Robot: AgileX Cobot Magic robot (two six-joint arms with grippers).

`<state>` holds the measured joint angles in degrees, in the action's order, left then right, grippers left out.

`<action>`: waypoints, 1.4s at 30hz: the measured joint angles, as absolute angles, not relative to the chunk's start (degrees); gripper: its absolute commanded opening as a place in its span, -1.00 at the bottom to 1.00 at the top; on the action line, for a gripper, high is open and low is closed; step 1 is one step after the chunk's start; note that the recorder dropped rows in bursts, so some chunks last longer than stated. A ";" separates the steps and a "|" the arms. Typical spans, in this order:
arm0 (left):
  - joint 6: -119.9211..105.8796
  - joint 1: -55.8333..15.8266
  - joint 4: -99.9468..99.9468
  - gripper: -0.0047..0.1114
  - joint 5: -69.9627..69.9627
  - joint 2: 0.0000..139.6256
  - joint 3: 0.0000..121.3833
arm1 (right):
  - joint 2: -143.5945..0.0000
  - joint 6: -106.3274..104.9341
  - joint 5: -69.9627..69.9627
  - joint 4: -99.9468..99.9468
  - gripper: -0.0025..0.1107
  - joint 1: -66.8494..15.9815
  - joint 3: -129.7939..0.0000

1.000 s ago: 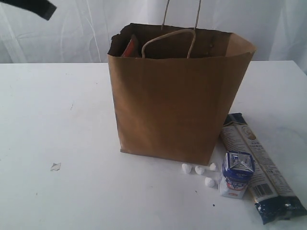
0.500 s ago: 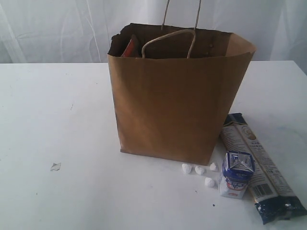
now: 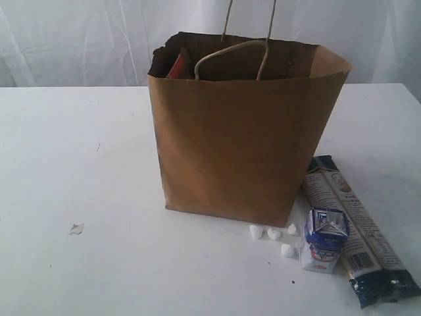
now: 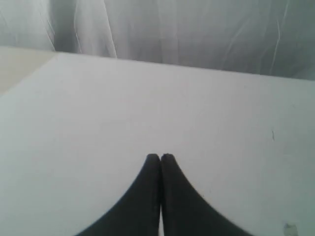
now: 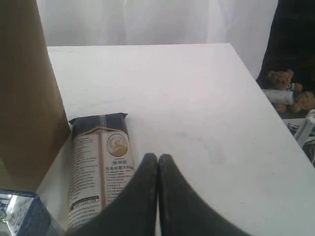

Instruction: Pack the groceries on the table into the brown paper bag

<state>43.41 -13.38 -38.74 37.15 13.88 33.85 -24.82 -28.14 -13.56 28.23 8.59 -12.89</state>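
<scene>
The brown paper bag point(image 3: 240, 131) stands upright in the middle of the white table point(image 3: 79, 171), its mouth open; a brown-red pouch point(image 3: 179, 66) shows inside at its left rim. To the bag's right, a small blue-white carton point(image 3: 323, 240) stands beside the long dark-blue-and-cream packet point(image 3: 358, 227), which lies flat. The packet point(image 5: 98, 167), the carton's corner point(image 5: 19, 216) and the bag's wall point(image 5: 24, 98) also show in the right wrist view. My right gripper point(image 5: 158, 158) is shut and empty, just beside the packet. My left gripper point(image 4: 160, 158) is shut over bare table. Neither arm shows in the exterior view.
Several small white crumbs point(image 3: 273, 236) lie in front of the bag near the carton. A small scrap point(image 3: 76, 229) lies at the front left. White curtain hangs behind the table. Teddy bears point(image 5: 288, 91) sit off the table's edge in the right wrist view.
A dark arm part at the exterior view's upper left corner one second ago has left the frame. Nothing on the table has moved.
</scene>
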 measured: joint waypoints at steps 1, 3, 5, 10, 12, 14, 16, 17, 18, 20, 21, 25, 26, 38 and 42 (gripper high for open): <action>43.41 -13.38 -36.85 -0.92 37.57 12.84 32.47 | -24.82 -28.14 -13.56 28.23 -0.96 8.59 -12.99; 43.41 -13.38 -33.44 -0.92 37.66 11.27 29.51 | -24.82 -28.14 -13.64 28.35 -0.96 8.59 -12.99; 43.41 -13.38 -31.34 -0.92 37.02 10.04 25.55 | -24.82 -28.14 -14.04 28.35 -0.96 8.59 -12.99; 43.41 -13.38 -29.82 -0.92 26.33 9.52 12.31 | -25.17 -30.75 -29.30 31.96 -0.96 8.59 -19.56; 43.41 -13.38 -29.73 -0.92 22.81 9.52 9.53 | -26.24 -33.39 -35.02 35.33 -0.96 8.59 -24.04; 43.41 -13.38 -29.73 -0.92 18.59 9.40 6.34 | -30.32 -34.92 -41.90 39.52 -0.96 8.59 -31.48; 44.06 -13.38 -29.73 -0.92 16.18 9.40 5.29 | -35.66 -35.14 -48.19 40.75 -0.96 8.59 -35.59; 44.34 -13.38 -29.73 -0.92 15.13 9.40 5.19 | -38.21 -35.14 -51.82 40.86 -0.96 8.59 -37.03; 44.37 -13.38 -29.73 -0.92 14.29 9.40 5.19 | -40.02 -35.14 -55.36 40.95 -0.96 8.59 -37.79; 44.47 -13.38 -29.73 -0.92 12.98 9.40 5.19 | -44.59 -35.14 -62.34 41.21 -0.96 8.29 -39.79; 44.47 -13.38 -29.73 -0.92 12.46 9.40 5.19 | -47.99 -35.28 -66.38 41.21 -0.96 7.34 -41.60; 44.47 -13.38 -29.84 -0.92 12.07 9.40 5.19 | -55.70 -34.69 -68.86 41.10 -0.96 1.84 -46.84; 44.47 -13.38 -29.84 -0.92 11.97 9.40 5.19 | -56.69 -34.60 -68.86 41.10 -0.96 0.05 -47.21; 44.60 -13.38 -29.84 -0.92 11.97 9.40 5.19 | -61.00 -5.12 -48.26 5.92 -0.96 -16.73 -47.48; 44.60 -13.38 -29.84 -0.92 11.97 9.40 5.19 | -65.01 2.92 -45.52 -6.43 -0.96 -16.73 -47.37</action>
